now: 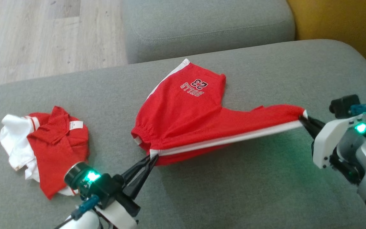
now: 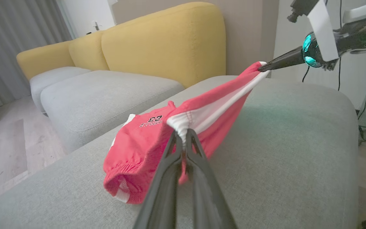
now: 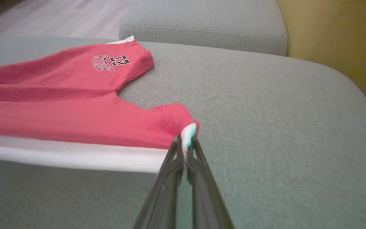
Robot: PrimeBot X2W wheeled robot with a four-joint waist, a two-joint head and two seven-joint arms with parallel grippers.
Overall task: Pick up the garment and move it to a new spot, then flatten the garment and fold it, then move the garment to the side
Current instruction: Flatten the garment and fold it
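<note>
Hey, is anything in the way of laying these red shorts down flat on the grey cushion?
Nothing visible does. The left gripper and right gripper hold the red shorts stretched over bare grey cushion. A red and white shirt lies farther to the robot's left, apart from the shorts.

Beyond my right gripper [image 3: 186, 141], the shorts [image 3: 75, 105] run off the picture's left edge. I can't read the small label [image 1: 75, 125] left of my left gripper [image 1: 153, 156].

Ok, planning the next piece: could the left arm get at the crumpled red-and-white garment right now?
Probably not yet: the left gripper is shut on the red shorts. The crumpled garment lies close beside that arm, with nothing between.
</note>
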